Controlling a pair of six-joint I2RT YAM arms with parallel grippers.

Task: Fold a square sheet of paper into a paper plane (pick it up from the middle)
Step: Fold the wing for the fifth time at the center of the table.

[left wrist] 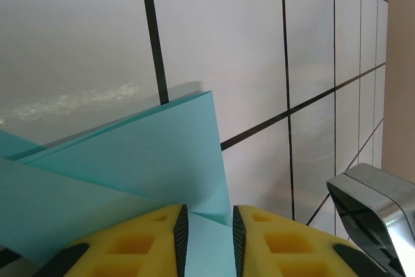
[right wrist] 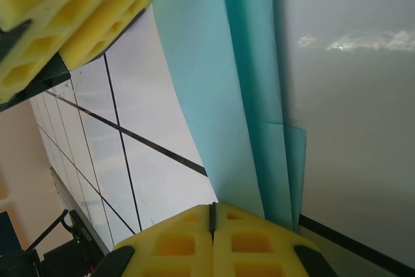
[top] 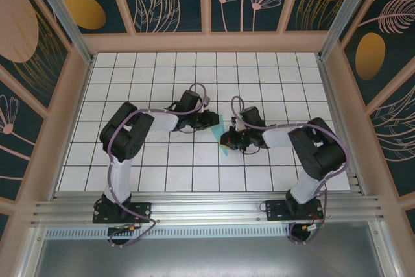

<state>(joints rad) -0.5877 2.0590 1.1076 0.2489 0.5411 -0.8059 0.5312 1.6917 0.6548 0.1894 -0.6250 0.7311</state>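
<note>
The light teal paper [top: 221, 135] lies partly folded on the white grid table between both grippers. In the left wrist view its layered flaps [left wrist: 130, 160] spread ahead and to the left, with one strip running into the gap of my left gripper [left wrist: 206, 218], whose jaws stand a little apart around it. My left gripper [top: 213, 120] sits at the paper's far side. My right gripper [top: 227, 139] is at its near side. Its pads [right wrist: 211, 211] are pressed together with nothing seen between them. The folded paper [right wrist: 220, 95] passes under its right finger. The left gripper's yellow fingers [right wrist: 78, 11] are still apart around the far end.
White tiles with black lines [top: 162, 89] surround the paper. Wooden walls [top: 71, 95] enclose the table on three sides. A grey metal part [left wrist: 376, 212] shows close at the lower right of the left wrist view.
</note>
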